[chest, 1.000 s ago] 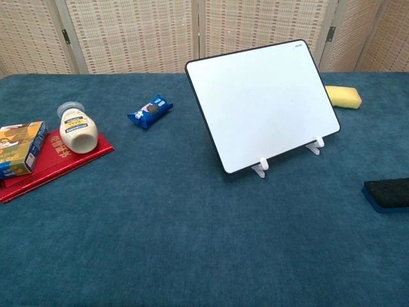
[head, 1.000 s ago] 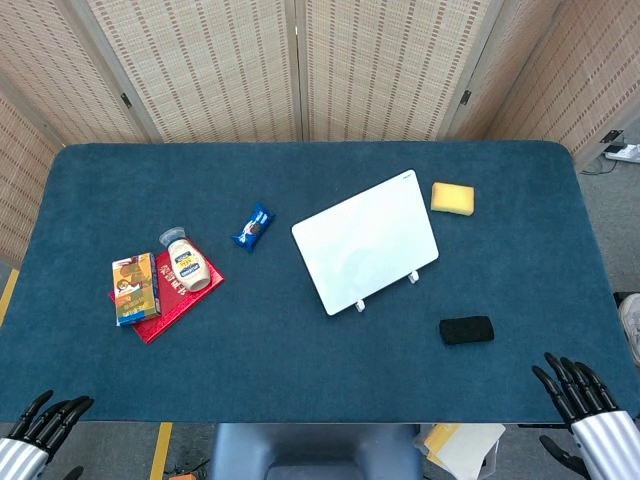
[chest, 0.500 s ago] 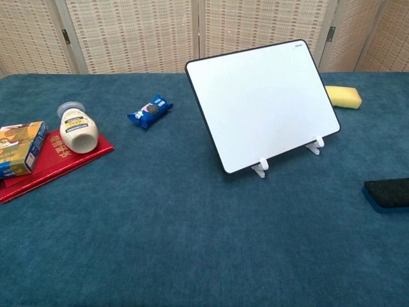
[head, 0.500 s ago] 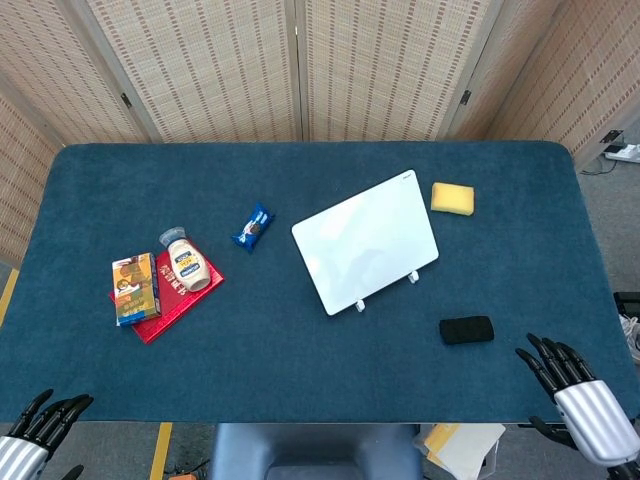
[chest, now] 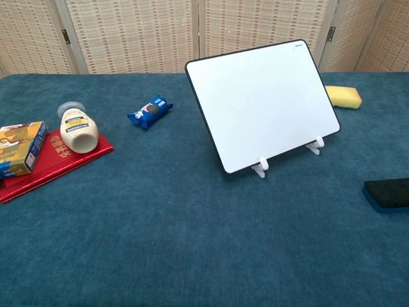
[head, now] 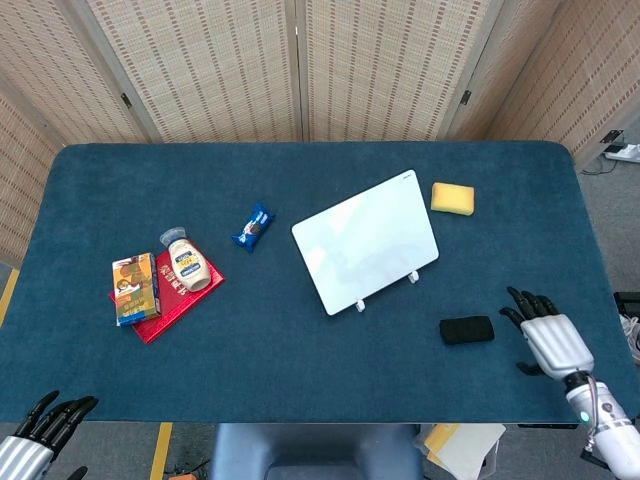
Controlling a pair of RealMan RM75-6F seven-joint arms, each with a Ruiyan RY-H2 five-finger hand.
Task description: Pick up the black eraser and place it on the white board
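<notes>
The black eraser (head: 466,330) lies flat on the blue table, below and right of the white board (head: 366,241); the chest view shows the eraser (chest: 387,194) at its right edge. The white board (chest: 263,102) leans tilted on two small white feet. My right hand (head: 545,338) hovers over the table just right of the eraser, fingers apart, holding nothing, a small gap between them. My left hand (head: 45,424) is at the lower left off the table's near edge, fingers apart and empty. Neither hand appears in the chest view.
A yellow sponge (head: 452,197) lies right of the board's top corner. A blue snack packet (head: 253,227) sits left of the board. Further left, a mayonnaise bottle (head: 186,263) and a small box (head: 135,288) rest on a red book (head: 173,307).
My right hand has come in from beyond the table's near edge and moved forward and down, arriving just right of the eraser. The left hand and all objects stay put.
</notes>
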